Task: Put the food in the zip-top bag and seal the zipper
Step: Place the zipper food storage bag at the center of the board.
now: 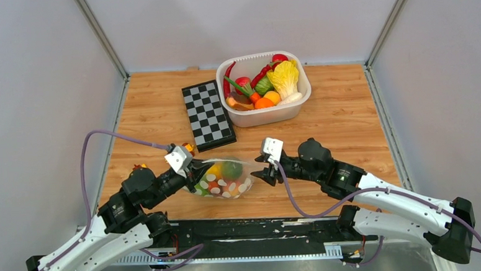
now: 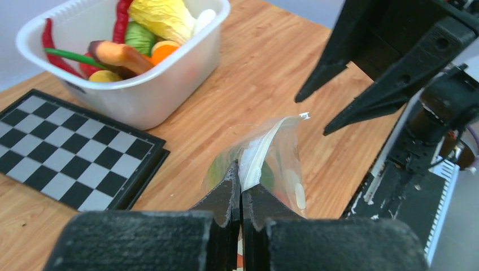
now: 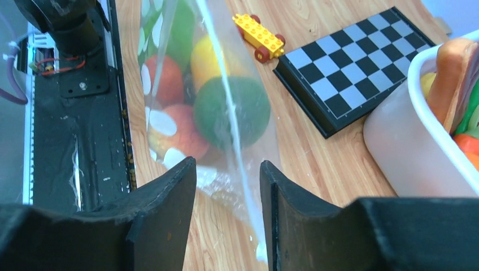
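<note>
Left arm (image 1: 100,239): white lower shells, black joints toward the wrist.
Right arm (image 1: 390,202): the same white shells and black joints.
Cables (image 1: 87,162): dull purple, one looping off each arm.
Wrist cameras (image 1: 178,157): small white boxes.
Right gripper (image 3: 227,164): two matte black tapered wedges; left gripper (image 2: 241,183) alike.

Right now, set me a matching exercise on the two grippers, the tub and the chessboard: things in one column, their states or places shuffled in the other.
1 left gripper
2 right gripper
3 white tub
4 chessboard

A jaws apart at the end of the zip-top bag
B lying flat, left of the tub
C clamped shut on the bag's strip
D filled with loose food

Pairs: 1-C, 2-A, 3-D, 4-B.
</note>
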{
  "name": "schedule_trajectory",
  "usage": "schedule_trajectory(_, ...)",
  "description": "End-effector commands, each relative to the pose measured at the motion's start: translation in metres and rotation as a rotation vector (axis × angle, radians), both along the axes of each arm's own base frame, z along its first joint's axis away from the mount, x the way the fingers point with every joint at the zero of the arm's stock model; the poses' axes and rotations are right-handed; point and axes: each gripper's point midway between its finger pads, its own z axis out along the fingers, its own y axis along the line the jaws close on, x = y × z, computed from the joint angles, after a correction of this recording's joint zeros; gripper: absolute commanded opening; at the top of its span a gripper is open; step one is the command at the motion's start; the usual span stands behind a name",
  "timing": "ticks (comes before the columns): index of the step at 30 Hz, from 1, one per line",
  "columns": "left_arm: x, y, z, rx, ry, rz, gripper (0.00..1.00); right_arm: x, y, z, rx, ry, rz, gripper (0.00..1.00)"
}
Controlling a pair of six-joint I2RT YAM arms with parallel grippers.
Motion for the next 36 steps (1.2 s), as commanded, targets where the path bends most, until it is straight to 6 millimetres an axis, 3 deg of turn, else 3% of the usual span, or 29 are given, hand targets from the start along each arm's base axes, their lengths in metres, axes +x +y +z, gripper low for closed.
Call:
schedule_trajectory(1,-0.015,-0.011,0.038,-0.071,-0.082,-0.113,0.00,0.000,0.012,0.036,0.117,-0.035,0.026,0.48)
schedule_trajectory(11,-0.023,-0.023,0.038,-0.055,-0.081,-0.191,0.00,-0.011,0.024,0.027,0.090,-0.016,0.126,0.49)
schedule_trajectory(15,-0.022,-0.023,0.036,-0.051,-0.078,-0.190,0.00,-0.016,0.027,0.022,0.076,-0.002,0.161,0.39)
schedule_trajectory(21,-0.019,-0.020,0.035,-0.058,-0.079,-0.165,0.00,-0.017,0.026,0.015,0.050,0.008,0.167,0.15)
schedule_trajectory(29,-0.015,-0.018,0.032,-0.053,-0.072,-0.135,0.02,-0.009,0.023,0.020,0.064,-0.008,0.119,0.00)
schedule_trajectory(31,-0.012,-0.016,0.030,-0.054,-0.064,-0.117,0.17,-0.003,0.021,0.021,0.066,-0.018,0.080,0.00)
schedule_trajectory(36,-0.006,-0.008,0.028,-0.054,-0.051,-0.059,0.73,0.018,0.012,0.030,0.060,-0.071,-0.039,0.00)
